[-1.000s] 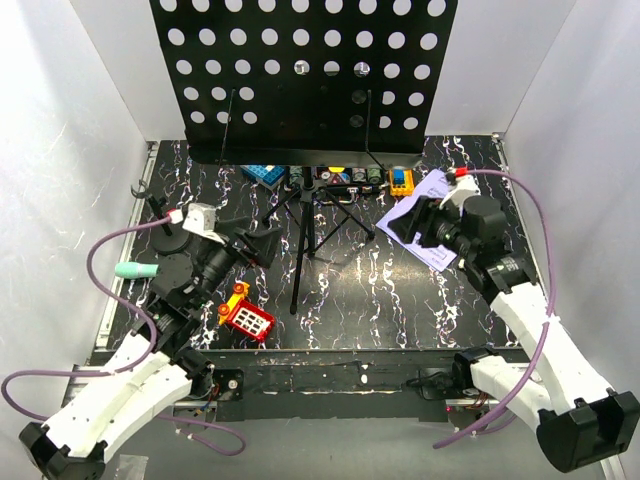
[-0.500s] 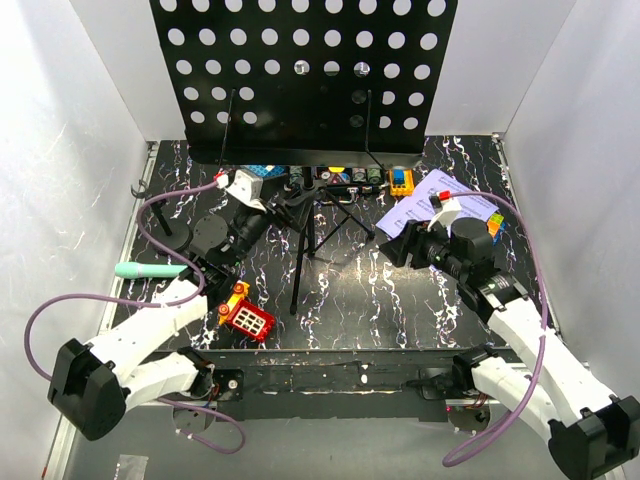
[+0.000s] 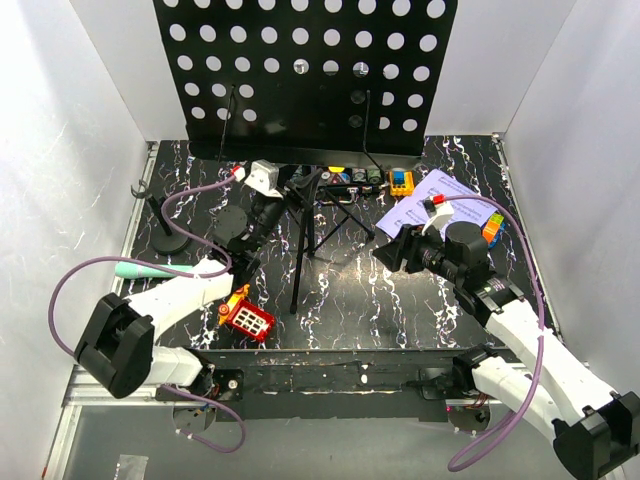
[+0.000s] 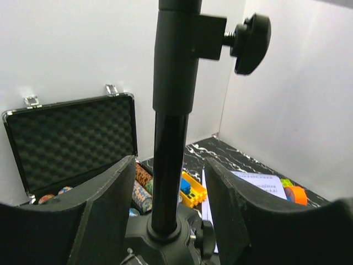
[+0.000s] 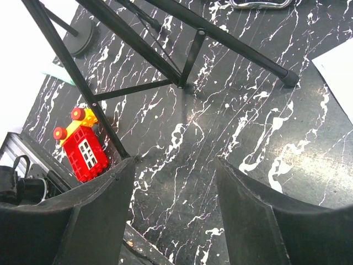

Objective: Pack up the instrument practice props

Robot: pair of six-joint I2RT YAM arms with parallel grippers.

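Where the stand (image 3: 320, 140) has its thin pole (image 4: 172, 127), the left gripper (image 4: 170, 163) sits with one finger (image 4: 105, 210) on each side of it. Its jaws are apart and a small gap shows between each finger and the pole, so it grips nothing. A round knob (image 4: 251, 38) sticks out of the pole above the fingers. The stand is upright at the back middle of the table (image 3: 400, 300), its three legs (image 3: 298, 275) spread on the black marbled top and its big desk (image 3: 285, 50) full of holes up high. Behind the legs lies the open case (image 4: 71, 143) with foam in its lid and chips (image 4: 140, 190) in it. The right gripper (image 5: 175, 163) hangs over the table, right of the legs, with its jaws wide apart and nothing in them. Under it the wrist view shows bare table, two of the legs and the red toy (image 5: 85, 152). The sheets (image 3: 445, 195) lie flat at the back right, just behind the right arm. The green mic (image 3: 135, 269) lies by the left edge, and the small mic stand (image 3: 172, 242) is upright just behind it. The toy lies near the front, left of the stand's front leg.
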